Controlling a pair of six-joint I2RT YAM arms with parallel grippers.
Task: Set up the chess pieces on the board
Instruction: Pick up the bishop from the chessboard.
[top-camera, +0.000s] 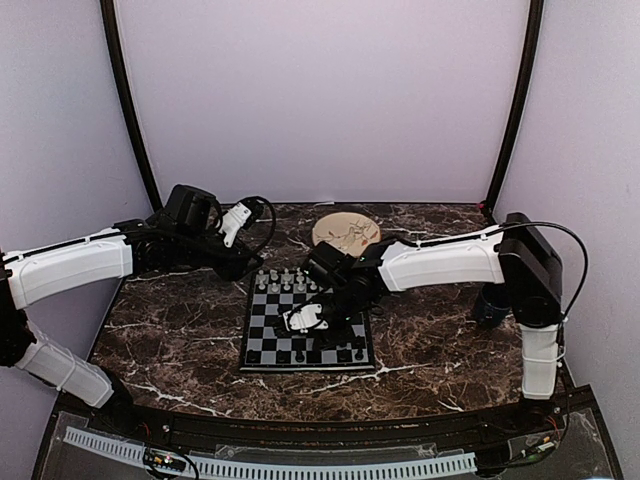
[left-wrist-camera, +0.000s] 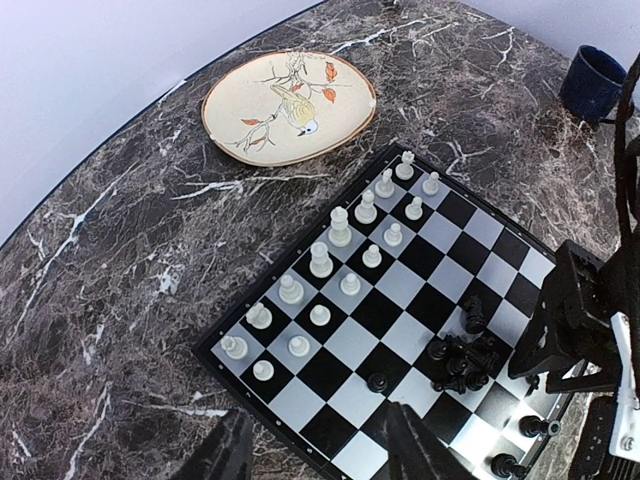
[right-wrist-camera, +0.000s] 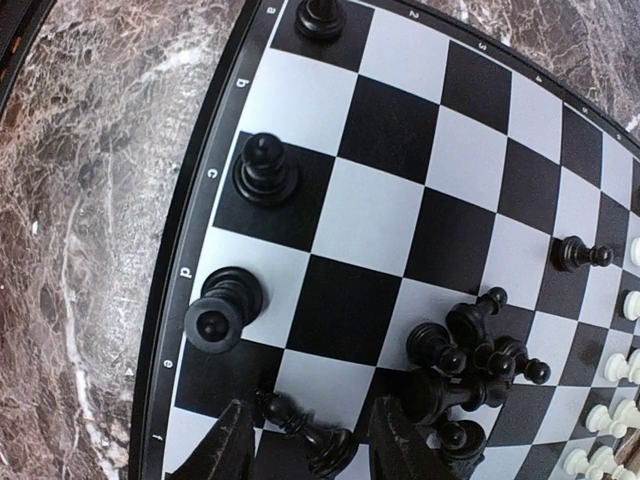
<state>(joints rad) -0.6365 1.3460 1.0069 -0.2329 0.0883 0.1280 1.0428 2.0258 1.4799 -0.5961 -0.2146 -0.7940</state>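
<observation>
The board (top-camera: 262, 335) lies mid-table. White chess pieces (left-wrist-camera: 340, 245) stand in two rows along its far side. Several black pieces are heaped in a pile (right-wrist-camera: 470, 365) on the board, also visible as a black pile (left-wrist-camera: 465, 360) in the left wrist view. Other black pieces stand singly along the near edge, such as a tall black one (right-wrist-camera: 225, 305). My right gripper (right-wrist-camera: 310, 445) hovers low over the board, open, with a toppled black piece (right-wrist-camera: 305, 435) lying between its fingers. My left gripper (left-wrist-camera: 320, 455) is open and holds nothing, above the board's left corner.
A round beige plate (left-wrist-camera: 290, 105) with a bird design sits behind the board. A dark blue cup (left-wrist-camera: 595, 80) stands at the right, near the right arm's base. Brown marble tabletop (top-camera: 170, 340) surrounds the board.
</observation>
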